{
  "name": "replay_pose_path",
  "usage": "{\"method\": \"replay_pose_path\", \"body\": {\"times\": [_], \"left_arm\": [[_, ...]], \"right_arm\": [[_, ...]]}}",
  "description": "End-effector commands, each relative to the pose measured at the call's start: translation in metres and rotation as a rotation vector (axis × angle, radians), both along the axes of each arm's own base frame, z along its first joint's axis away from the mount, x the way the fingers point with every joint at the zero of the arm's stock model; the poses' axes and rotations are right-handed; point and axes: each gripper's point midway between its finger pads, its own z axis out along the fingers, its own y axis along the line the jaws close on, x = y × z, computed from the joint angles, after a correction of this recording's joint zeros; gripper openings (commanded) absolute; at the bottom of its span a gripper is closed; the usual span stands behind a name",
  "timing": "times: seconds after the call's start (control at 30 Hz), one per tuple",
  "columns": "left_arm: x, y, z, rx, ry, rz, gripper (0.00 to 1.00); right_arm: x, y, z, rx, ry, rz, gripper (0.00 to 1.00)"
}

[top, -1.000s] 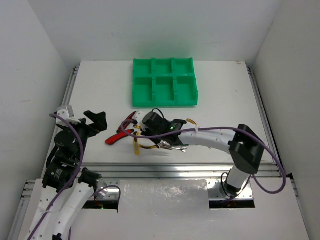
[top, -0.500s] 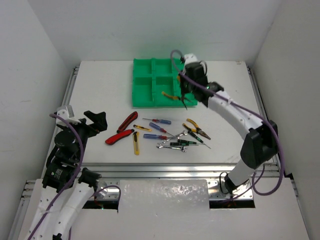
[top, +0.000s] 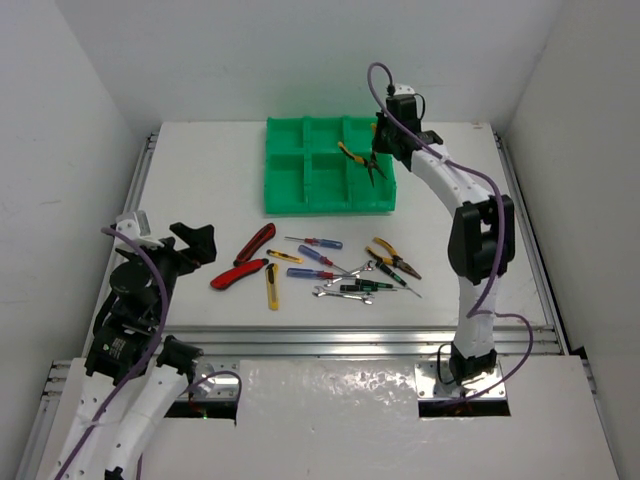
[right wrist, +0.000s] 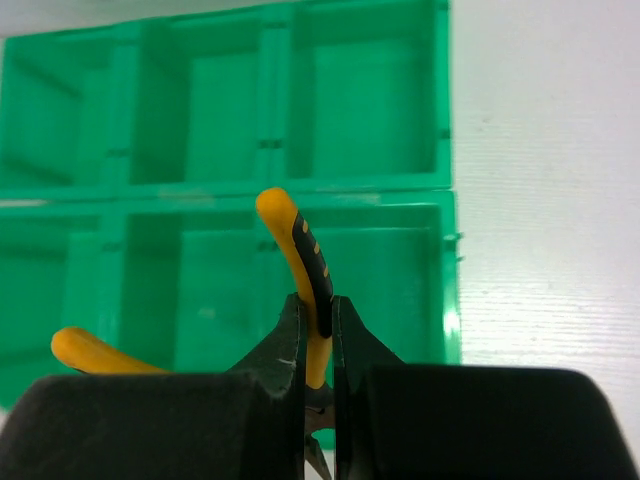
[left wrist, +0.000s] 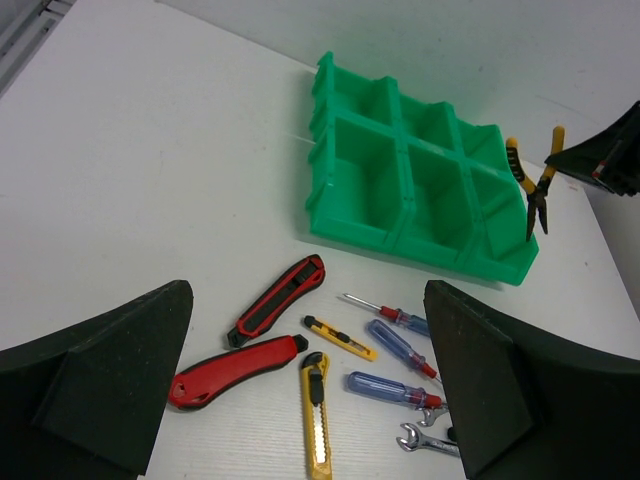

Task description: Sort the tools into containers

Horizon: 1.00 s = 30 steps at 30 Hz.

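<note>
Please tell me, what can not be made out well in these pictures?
Right wrist view: the pliers' nose is hidden behind the right gripper.
Left wrist view: the wrenches are cut off by the bottom edge and the left gripper.
Top view: the tool pile overlaps and is too small to count.
Any view: how high the pliers hang over the tray cannot be judged.

Two arms: white shells, black joints.
Left arm and right arm are built of rounded white links joined by black housings. A purple cable loops loosely along each arm. The wrists end in black camera blocks. The jaws are matt black and blocky, with flat inner faces.
</note>
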Motion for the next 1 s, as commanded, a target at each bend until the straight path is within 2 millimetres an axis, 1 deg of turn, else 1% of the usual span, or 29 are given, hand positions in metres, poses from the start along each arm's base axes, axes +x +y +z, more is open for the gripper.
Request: {"method": "replay_pose_path", "body": {"times": [0.0, 0.03, 0.07, 0.1, 0.13, 0.2, 0.27, 0.37, 0.43, 0.47, 0.57, 0.67, 0.7, 0.83, 0.87, 0.9, 0.93, 0.97], "left_arm": [[0.003, -0.007, 0.011, -0.004, -0.046, -0.037, 1.0], [0.003, -0.008, 0.011, -0.002, -0.044, -0.038, 1.0], [0.004, -0.008, 0.009, -0.002, -0.04, -0.041, 1.0], [0.004, -0.009, 0.009, -0.002, -0.038, -0.046, 1.0], [0.004, -0.01, 0.009, -0.001, -0.039, -0.048, 1.0], [0.005, -0.011, 0.009, 0.0, -0.039, -0.057, 1.0], [0.005, -0.012, 0.009, 0.0, -0.04, -0.063, 1.0], [0.005, -0.013, 0.009, 0.0, -0.04, -0.066, 1.0], [0.005, -0.013, 0.008, 0.002, -0.037, -0.068, 1.0], [0.005, -0.014, 0.009, 0.001, -0.039, -0.07, 1.0], [0.006, -0.014, 0.008, 0.001, -0.037, -0.073, 1.0], [0.006, -0.015, 0.008, 0.003, -0.036, -0.074, 1.0], [0.006, -0.014, 0.008, 0.002, -0.037, -0.074, 1.0], [0.006, -0.015, 0.009, 0.001, -0.038, -0.079, 1.0], [0.006, -0.015, 0.008, 0.003, -0.038, -0.079, 1.0], [0.006, -0.015, 0.008, 0.002, -0.038, -0.079, 1.0], [0.006, -0.015, 0.009, 0.003, -0.04, -0.079, 1.0], [0.006, -0.016, 0.009, 0.002, -0.04, -0.082, 1.0]], "right_arm": [[0.036, -0.012, 0.067, 0.091, -0.187, -0.093, 0.0], [0.04, -0.017, 0.055, 0.078, -0.166, -0.116, 0.0], [0.044, -0.02, 0.056, 0.076, -0.169, -0.132, 0.0], [0.046, -0.025, 0.052, 0.072, -0.166, -0.142, 0.0], [0.05, -0.028, 0.042, 0.063, -0.153, -0.16, 0.0], [0.051, -0.033, 0.029, 0.046, -0.145, -0.181, 0.0], [0.053, -0.032, 0.011, 0.056, -0.137, -0.171, 0.0], [0.053, -0.024, -0.009, 0.084, -0.113, -0.148, 0.0], [0.054, -0.021, -0.013, 0.11, -0.117, -0.148, 0.0], [0.052, -0.018, -0.02, 0.113, -0.104, -0.14, 0.0], [0.054, -0.017, -0.027, 0.106, -0.092, -0.143, 0.0], [0.054, -0.02, -0.041, 0.088, -0.082, -0.159, 0.0], [0.055, -0.022, -0.042, 0.083, -0.086, -0.162, 0.0], [0.053, -0.019, -0.061, 0.072, -0.053, -0.148, 0.0], [0.051, -0.018, -0.061, 0.078, -0.048, -0.141, 0.01], [0.049, -0.017, -0.062, 0.077, -0.042, -0.131, 0.1], [0.043, -0.013, -0.059, 0.086, -0.044, -0.106, 0.27], [0.04, -0.011, -0.053, 0.088, -0.053, -0.097, 0.63]]}}
